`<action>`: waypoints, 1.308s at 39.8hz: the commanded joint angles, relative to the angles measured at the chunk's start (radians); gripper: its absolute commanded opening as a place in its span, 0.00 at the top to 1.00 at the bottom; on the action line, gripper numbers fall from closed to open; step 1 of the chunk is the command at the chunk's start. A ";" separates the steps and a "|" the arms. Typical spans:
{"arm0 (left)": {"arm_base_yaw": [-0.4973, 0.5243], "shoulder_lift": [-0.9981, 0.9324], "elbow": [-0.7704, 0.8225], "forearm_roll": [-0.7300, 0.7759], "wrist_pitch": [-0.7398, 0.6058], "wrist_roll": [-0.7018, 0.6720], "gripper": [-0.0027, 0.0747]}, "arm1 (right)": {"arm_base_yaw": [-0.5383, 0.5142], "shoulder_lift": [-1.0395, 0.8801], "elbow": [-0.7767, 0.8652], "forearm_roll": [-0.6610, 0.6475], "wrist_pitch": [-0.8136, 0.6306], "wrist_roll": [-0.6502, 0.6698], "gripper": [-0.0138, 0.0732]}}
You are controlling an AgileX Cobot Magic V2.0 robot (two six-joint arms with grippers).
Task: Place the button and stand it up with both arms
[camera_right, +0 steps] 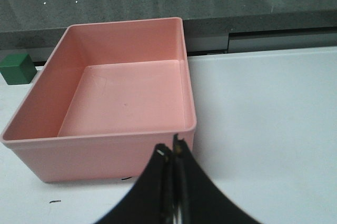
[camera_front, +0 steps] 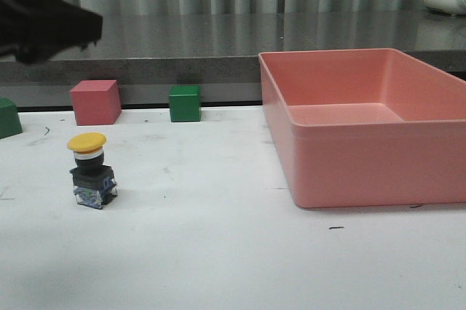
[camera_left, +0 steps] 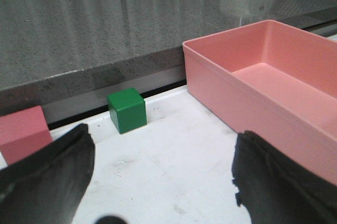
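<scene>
Left tool spread wide, held nothing, right tool pressed closed and empty, pink bin held nothing, button stood upright on tabletop.

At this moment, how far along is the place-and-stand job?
Looks done: the button stands upright on the table, yellow cap up, free of both grippers. The left gripper is open and empty above the table; the right gripper is shut, empty. Nothing visibly left.

yellow-capped button, pink bin, green cube
</scene>
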State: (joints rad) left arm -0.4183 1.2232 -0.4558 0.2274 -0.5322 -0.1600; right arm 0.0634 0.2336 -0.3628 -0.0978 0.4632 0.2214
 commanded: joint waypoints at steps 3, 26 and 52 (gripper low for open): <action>-0.026 -0.202 -0.114 -0.016 0.218 -0.024 0.32 | -0.006 0.007 -0.026 -0.017 -0.079 -0.009 0.92; -0.027 -0.810 -0.158 -0.109 0.854 -0.024 0.82 | -0.006 0.007 -0.026 -0.017 -0.079 -0.009 0.92; -0.027 -0.946 -0.158 -0.109 0.945 -0.024 0.99 | -0.006 0.007 -0.026 -0.017 -0.079 -0.009 0.92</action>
State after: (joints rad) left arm -0.4366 0.2705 -0.5801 0.1247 0.4924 -0.1775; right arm 0.0634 0.2336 -0.3628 -0.0978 0.4632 0.2207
